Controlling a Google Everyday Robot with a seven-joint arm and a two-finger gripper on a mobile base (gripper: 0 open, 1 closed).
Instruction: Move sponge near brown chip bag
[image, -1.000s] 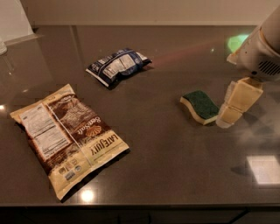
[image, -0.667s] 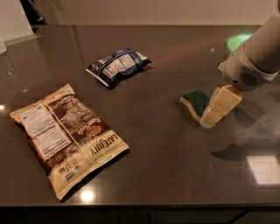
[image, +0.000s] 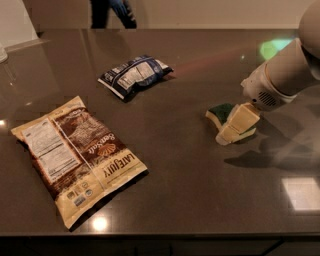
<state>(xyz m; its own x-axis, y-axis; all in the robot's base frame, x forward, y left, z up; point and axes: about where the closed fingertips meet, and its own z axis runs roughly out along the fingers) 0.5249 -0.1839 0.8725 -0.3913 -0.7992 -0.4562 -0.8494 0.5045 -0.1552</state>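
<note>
Now the gripper (image: 235, 131) has slid left from beside the sponge (image: 221, 112) to cover its right end; whether the jaws clasp it I cannot tell. The sponge lies on the worktop (image: 190, 195), well apart from the brown bag (image: 80, 155), so the move is probably still ahead.

The robot's cream blocky hand (image: 239, 127), low over the dark worktop's (image: 190, 190) right side, covers the right part of the small green-topped yellow foam sponge (image: 220, 110). Its white arm (image: 287, 72) is cut off by the right edge.
</note>
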